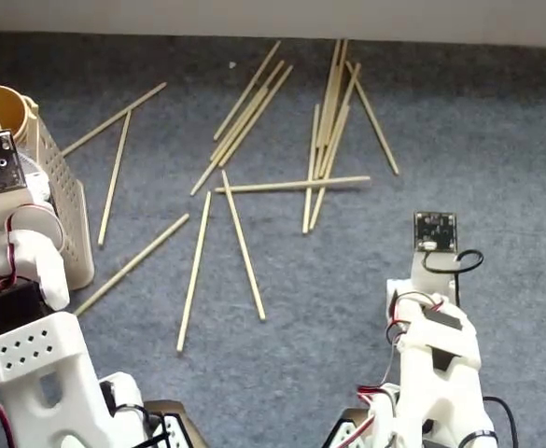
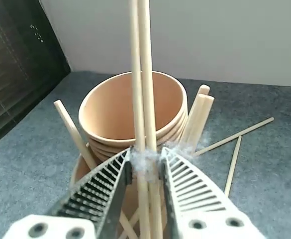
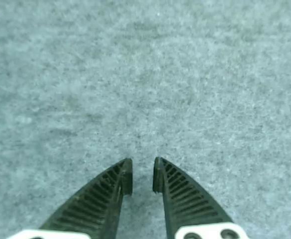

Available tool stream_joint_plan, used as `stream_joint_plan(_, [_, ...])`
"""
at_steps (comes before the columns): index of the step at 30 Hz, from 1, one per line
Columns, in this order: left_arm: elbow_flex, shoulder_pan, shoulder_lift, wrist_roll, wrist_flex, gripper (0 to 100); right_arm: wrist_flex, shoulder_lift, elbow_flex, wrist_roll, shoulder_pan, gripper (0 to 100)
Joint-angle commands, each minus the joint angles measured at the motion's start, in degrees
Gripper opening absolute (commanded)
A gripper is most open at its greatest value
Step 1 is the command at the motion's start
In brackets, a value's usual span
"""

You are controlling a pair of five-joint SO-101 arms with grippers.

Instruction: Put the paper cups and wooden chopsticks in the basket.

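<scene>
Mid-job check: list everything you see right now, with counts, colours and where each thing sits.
Loose chopsticks: roughly fifteen (overlaps prevent an exact count), pale wood, scattered on the carpet.
Held chopsticks: two, pale wood, upright over the cups.
Paper cups: one nested stack, tan, in the basket.
Basket: one, white and perforated, beside the left arm.
Carpet: one, grey-blue, under everything.
Left hand: shut on the held chopsticks, above the cups.
Right hand: nearly shut, over bare carpet.
</scene>
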Motion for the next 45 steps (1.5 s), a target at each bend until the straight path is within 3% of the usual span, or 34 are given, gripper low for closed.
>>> stream_joint_plan(1, [-0.4,1.5,0.0,0.5,-1.1,15,-0.9,-1.4,-0.2,1.0,-0.4,8.0])
stream_joint_plan(9, [-2.5,1.8,-5.5,0.5,-0.8,15,-0.9,-1.4,-0.2,1.0,-0.4,8.0])
stream_joint_plan(20, [-2.7,-0.7,-28.4,0.5,13.8,15,-0.9,-1.4,-0.2,1.0,-0.4,8.0])
stream_joint_plan(29, [-9.5,-0.3,-23.6,-2.4,33.3,15,-0.9,-1.4,-0.2,1.0,-0.4,8.0])
stream_joint_plan(32, [-10.2,-2.3,-21.8,-3.6,34.5,15,-0.9,-1.4,-0.2,1.0,-0.4,8.0])
stream_joint_plan(34, [-10.9,1.8,-21.3,-5.1,34.5,15,-0.9,-1.4,-0.2,1.0,-0.4,8.0])
stream_joint_plan(38, [-16.7,16.8,-15.3,-10.2,35.3,15,-0.9,-1.4,-0.2,1.1,-0.4,8.0])
stream_joint_plan(45, [-36.9,35.5,18.4,-8.2,49.0,15,-0.9,-1.4,-0.2,1.1,-0.4,8.0])
